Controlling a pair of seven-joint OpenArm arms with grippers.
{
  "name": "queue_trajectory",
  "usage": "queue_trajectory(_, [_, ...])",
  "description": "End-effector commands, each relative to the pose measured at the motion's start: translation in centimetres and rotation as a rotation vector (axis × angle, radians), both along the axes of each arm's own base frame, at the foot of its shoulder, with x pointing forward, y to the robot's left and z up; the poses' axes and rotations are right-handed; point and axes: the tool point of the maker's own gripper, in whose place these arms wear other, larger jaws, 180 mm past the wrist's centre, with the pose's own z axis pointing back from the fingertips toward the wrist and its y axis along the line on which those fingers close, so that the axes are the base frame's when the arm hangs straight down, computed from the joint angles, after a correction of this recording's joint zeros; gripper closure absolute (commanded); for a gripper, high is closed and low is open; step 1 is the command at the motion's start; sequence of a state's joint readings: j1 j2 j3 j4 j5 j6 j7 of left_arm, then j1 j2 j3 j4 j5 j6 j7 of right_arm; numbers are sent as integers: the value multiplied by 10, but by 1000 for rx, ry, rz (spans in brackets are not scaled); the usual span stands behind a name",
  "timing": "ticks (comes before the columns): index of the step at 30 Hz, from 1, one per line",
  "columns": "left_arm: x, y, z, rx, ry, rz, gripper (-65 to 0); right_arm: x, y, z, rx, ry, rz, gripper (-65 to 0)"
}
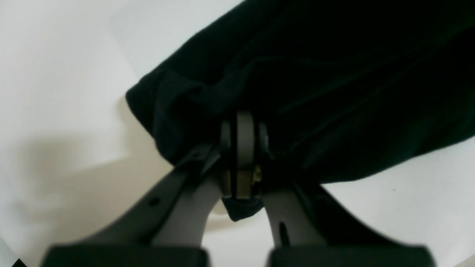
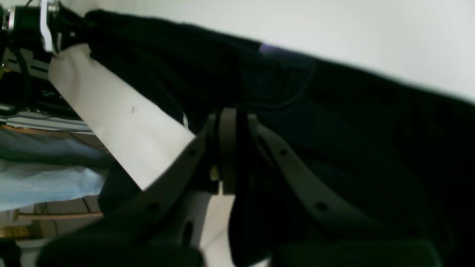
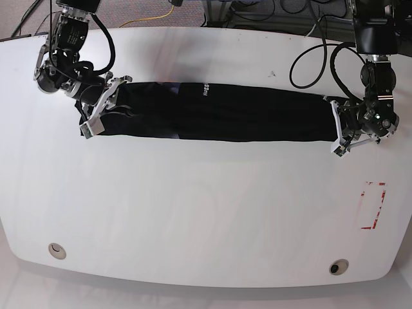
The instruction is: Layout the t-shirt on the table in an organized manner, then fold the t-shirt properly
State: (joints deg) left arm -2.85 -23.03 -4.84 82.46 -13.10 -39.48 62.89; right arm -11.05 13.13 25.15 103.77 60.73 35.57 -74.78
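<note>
The black t-shirt lies stretched in a long narrow band across the far half of the white worktop. The left gripper and right gripper each have jaws clamped on one end. It looks mid-fold; next probably comes bringing one end over toward the other, keeping the cloth taut.

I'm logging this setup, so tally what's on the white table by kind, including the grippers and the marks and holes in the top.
Black t-shirt: 1
Grippers: 2, left gripper and right gripper
Red tape outline: 1
Grommet holes: 2
Total: 6
</note>
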Motion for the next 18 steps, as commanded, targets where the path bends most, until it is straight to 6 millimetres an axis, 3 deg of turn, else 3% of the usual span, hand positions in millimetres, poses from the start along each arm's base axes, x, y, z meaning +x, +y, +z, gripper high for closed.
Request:
queue_trajectory(1, [-7,-1,-5,3,33,-9,0,7,-4,9,-11,-43,-10,-33])
queue_trajectory(4, [-8,-1,-5,3,34,-9,0,6,-9,3,-48,-29,-14,-143])
queue_trajectory(10, [-15,-1,-10,3,51,-9,0,8,-19,-6,-123,-19,-38,-522])
queue_trajectory(13, [-16,-1,-10,3,53,-10,0,8,-24,-7,-150,-16,-39,-644])
queue_trajectory(18, [-16,-1,-11,3,55,-10,0,7,-33,7,-203,-55,-21,-621])
